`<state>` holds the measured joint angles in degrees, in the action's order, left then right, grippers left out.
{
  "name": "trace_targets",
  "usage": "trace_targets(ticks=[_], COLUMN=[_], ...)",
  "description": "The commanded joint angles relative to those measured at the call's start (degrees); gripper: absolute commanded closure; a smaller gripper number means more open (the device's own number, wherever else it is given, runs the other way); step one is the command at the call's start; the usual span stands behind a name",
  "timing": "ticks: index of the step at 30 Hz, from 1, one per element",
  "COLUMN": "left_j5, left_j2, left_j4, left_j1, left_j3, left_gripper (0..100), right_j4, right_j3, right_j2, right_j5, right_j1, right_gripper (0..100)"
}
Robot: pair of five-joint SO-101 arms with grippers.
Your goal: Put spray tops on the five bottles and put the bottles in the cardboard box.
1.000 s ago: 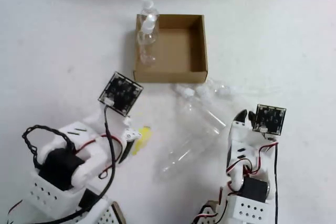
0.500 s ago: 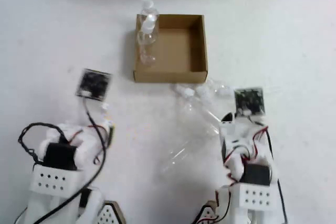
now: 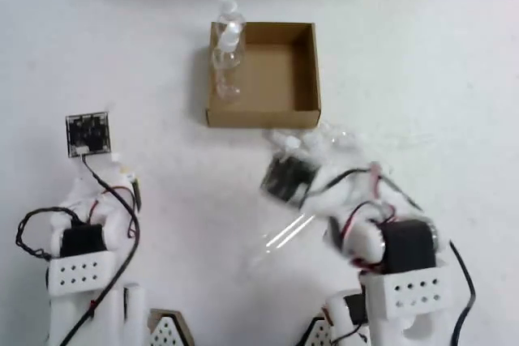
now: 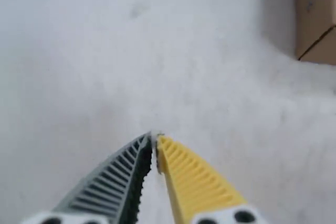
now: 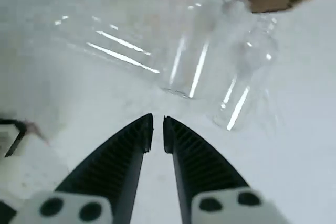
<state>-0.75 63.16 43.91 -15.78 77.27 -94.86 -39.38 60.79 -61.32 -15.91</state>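
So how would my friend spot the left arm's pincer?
Start at the brown cardboard box on the white table, then come toward the two arms in front of it. The left pincer is on the arm away from the clear bottles. It has one yellow finger and one grey; the right pincer is all black.

We see a brown cardboard box (image 3: pixel 268 117) on a white table (image 3: pixel 422 54), the bottles (image 5: pixel 191 61) clear. The left gripper (image 4: pixel 154 139) is ribbed — one finger grey, one yellow — and the right gripper (image 5: pixel 157 121) ribbed black.
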Motion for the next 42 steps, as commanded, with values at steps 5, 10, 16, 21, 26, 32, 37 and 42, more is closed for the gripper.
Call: trace_targets(ticks=[5,10,16,21,26,32,37,42], left_j5=[-0.3,-0.4,-0.4,-0.3,2.4,2.5,2.5,2.5], left_j2=[-16.7,-19.7,-21.6,-21.7,-21.7,-21.7,-21.7,-21.7], left_j4=[-2.8,-11.9,-13.1,-13.2,-13.2,-13.2,-13.2,-13.2], left_j1=[-0.8,-5.3,-5.8,-5.3,-3.8,-3.8,-3.8,-4.1], left_j3=[-7.2,-5.1,-5.2,-5.2,-5.2,-5.1,-5.1,-5.0], left_gripper=[98,98,98,98,98,98,98,98], right_j4=[-1.7,4.2,15.4,22.1,28.2,33.0,33.1,32.7], right_j3=[-6.6,-17.8,-25.4,-28.8,-28.8,-22.5,-13.8,-4.1], right_j2=[-0.4,-0.7,-0.9,-3.2,-14.5,-28.1,-32.9,-33.9], right_j5=[-8.7,-15.4,-17.9,-18.5,-18.5,-14.9,2.4,29.4], right_j1=[-15.0,-20.8,-23.2,-23.2,-23.1,-21.7,-21.5,-21.4], right_gripper=[79.6,71.6,69.3,69.3,69.7,78.7,97.1,97.7])
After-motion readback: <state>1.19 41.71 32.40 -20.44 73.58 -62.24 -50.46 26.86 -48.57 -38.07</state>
